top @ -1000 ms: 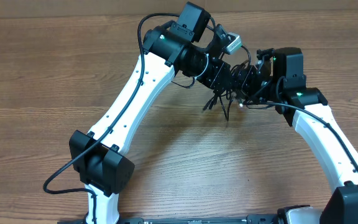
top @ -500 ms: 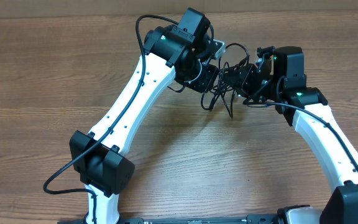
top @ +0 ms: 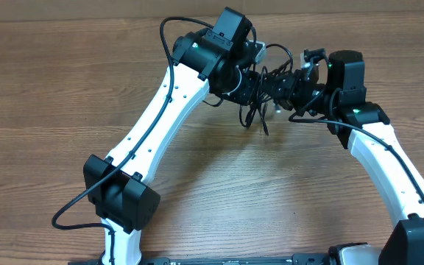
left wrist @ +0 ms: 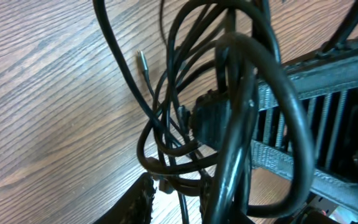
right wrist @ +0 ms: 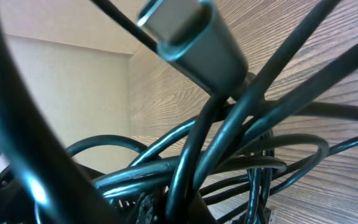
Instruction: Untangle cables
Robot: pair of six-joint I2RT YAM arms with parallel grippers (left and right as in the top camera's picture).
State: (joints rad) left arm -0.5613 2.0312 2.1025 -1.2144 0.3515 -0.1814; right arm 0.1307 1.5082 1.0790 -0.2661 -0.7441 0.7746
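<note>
Overhead: the left tool (top: 260,81) and right tool (top: 289,82) meet almost tip to tip near the far middle of the table (top: 65,96). The cables (top: 260,110) form one black knot bunched between and around the two tools. Several loose ends hang from it toward the table and a loop arches above.

Left wrist view: the cords cross and loop close to the lens, tangled. One thin silver-tipped plug (left wrist: 142,61) shows against the wood grain.

Right wrist view: a grey flat connector (right wrist: 191,34) lies across the top, with cords overlapping beneath it.

The cords partly mask the jaws of both tools, but the left jaws are slightly apart and the right jaws are shut.
</note>
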